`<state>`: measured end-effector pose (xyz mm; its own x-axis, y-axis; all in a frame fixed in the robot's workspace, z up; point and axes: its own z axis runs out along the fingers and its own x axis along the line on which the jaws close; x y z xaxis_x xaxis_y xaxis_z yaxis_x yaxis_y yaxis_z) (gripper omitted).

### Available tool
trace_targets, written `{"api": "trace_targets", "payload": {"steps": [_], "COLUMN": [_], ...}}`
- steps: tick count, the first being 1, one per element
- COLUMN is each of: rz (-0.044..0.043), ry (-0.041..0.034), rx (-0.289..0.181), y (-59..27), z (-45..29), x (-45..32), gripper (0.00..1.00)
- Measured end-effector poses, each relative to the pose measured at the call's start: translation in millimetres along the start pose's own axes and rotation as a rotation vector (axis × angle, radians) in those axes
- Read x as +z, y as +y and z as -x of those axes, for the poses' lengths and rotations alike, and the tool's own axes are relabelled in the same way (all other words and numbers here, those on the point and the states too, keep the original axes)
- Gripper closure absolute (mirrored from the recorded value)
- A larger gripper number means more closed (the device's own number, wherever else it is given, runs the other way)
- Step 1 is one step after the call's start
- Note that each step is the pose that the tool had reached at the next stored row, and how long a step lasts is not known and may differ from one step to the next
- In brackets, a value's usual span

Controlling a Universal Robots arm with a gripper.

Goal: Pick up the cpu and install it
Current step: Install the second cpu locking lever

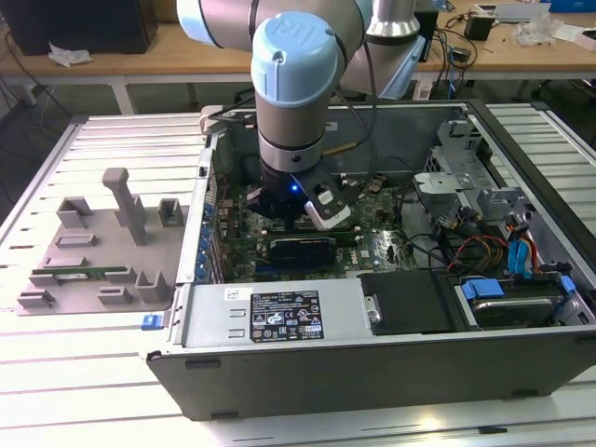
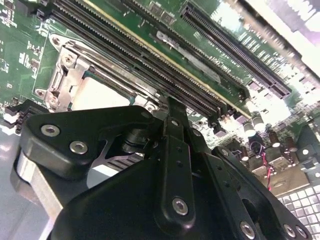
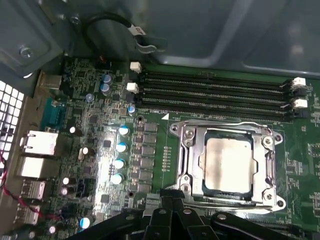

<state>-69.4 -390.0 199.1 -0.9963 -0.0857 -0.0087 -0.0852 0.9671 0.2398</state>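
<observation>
Inside the open computer case (image 1: 279, 321), my arm reaches down over the green board (image 3: 100, 150), and the gripper (image 1: 300, 207) hangs just above it. Its black fingers (image 2: 172, 150) look drawn together in both wrist views, and I see nothing between them. I see the cpu (image 3: 227, 165) lying flat in the metal socket frame (image 3: 187, 160), silver top up, beside the long black memory slots (image 3: 215, 95), just past the fingertips. Outside the case, a grey tray (image 1: 93, 251) on the table holds a thin green memory stick (image 1: 79, 276).
</observation>
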Motion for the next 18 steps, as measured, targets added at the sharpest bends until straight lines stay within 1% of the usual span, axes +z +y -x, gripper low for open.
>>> {"api": "trace_targets", "payload": {"steps": [5,8,10,11,12,13,14,15,16,17,18], "rz": [0.0003,-0.0005,-0.0068,-0.0124,-0.0240,-0.0330,-0.0518,-0.0745,-0.0930,-0.1085,-0.1139], "ry": [-0.0013,-0.0013,-0.0008,-0.0003,0.0006,0.0014,0.0030,0.0047,0.0059,0.0071,0.0071], "rx": [0.005,0.006,0.006,0.006,0.006,0.006,0.006,0.007,0.008,0.010,0.013], "y": [5.6,5.8,6.4,7.1,8.3,9.2,10.7,12.4,13.7,14.1,14.3], "z": [-0.6,-0.6,-0.6,-0.6,-0.5,-0.5,-0.4,-0.3,-0.2,-0.2,-0.1], "x": [3.4,3.3,1.0,-1.4,-5.3,-7.9,-12.5,-16.4,-18.9,-19.4,-19.4], "gripper": [0.89,0.89,0.89,0.89,0.89,0.89,0.89,0.89,0.89,0.89,0.89]}}
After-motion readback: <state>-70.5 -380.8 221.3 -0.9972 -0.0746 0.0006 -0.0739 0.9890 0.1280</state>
